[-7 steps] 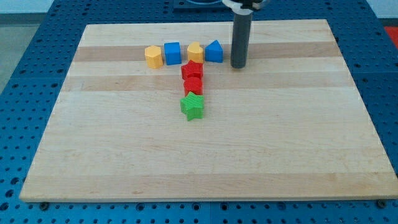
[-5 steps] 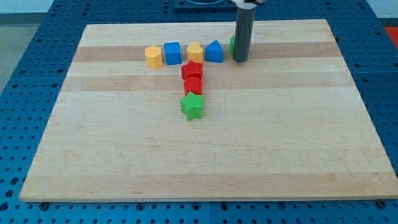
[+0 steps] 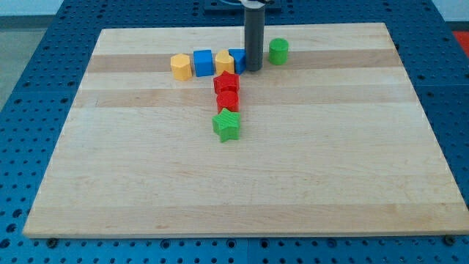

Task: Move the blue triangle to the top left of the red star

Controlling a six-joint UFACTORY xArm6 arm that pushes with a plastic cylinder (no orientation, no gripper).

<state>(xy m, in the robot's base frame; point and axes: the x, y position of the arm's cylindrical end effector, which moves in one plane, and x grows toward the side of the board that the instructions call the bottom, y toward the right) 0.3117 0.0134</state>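
Observation:
The blue triangle [image 3: 237,60] sits near the view's top, just left of my rod. My tip [image 3: 253,70] is against its right side. The red star [image 3: 226,83] lies just below and left of the triangle, with a second red block [image 3: 228,100] touching it from below. A yellow block [image 3: 224,62] touches the triangle's left side, directly above the red star.
A blue cube [image 3: 203,63] and a yellow hexagon [image 3: 180,67] continue the row to the left. A green star [image 3: 227,126] lies below the red blocks. A green cylinder [image 3: 278,50] stands to the right of my rod.
My tip moved left from beside the green cylinder to the blue triangle's right side. The triangle and yellow block shifted slightly left. The green cylinder is now uncovered.

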